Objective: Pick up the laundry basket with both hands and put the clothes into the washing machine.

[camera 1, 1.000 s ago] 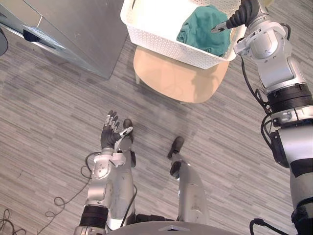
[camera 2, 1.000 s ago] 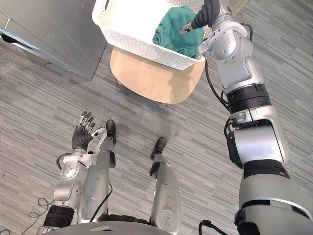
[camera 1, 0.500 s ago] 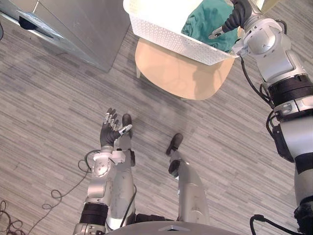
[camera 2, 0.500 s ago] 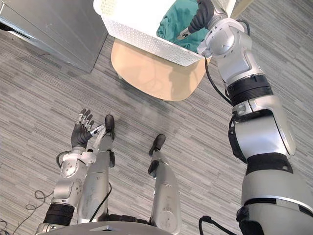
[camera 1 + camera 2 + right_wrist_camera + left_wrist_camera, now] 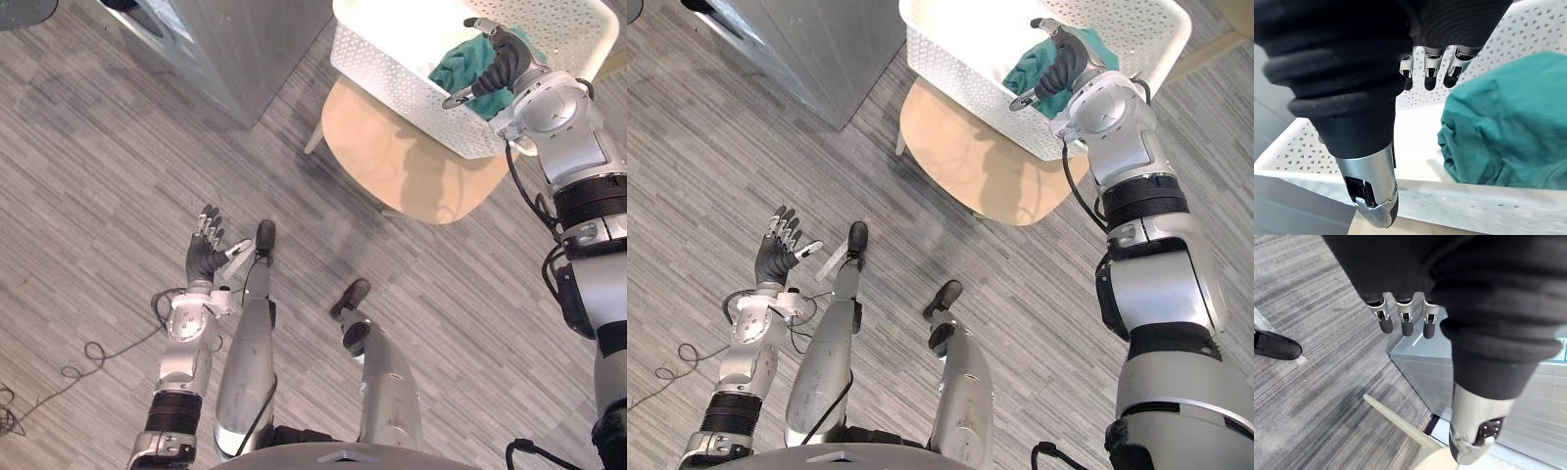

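Note:
A white perforated laundry basket [image 5: 392,78] stands on a round wooden stool [image 5: 411,171]. A teal cloth [image 5: 458,69] lies bunched at its right end. My right hand [image 5: 500,61] hovers over the basket's near rim beside the cloth, open, with its fingers [image 5: 1430,73] relaxed and nothing held. In the right wrist view the cloth [image 5: 1498,132] lies just past the fingertips, inside the basket's rim [image 5: 1474,200]. My left hand [image 5: 203,257] is low on my left over the floor, open, fingers spread. The grey washing machine [image 5: 245,49] stands at the upper left.
One stool leg [image 5: 1396,421] shows beside the machine's grey corner [image 5: 1420,367]. Striped grey floor [image 5: 88,196] stretches between me and the machine. The stool stands right of the machine.
The whole picture has shifted, so the camera moved. My right hand stays at the basket's near rim by the teal cloth. My left hand remains raised and open.

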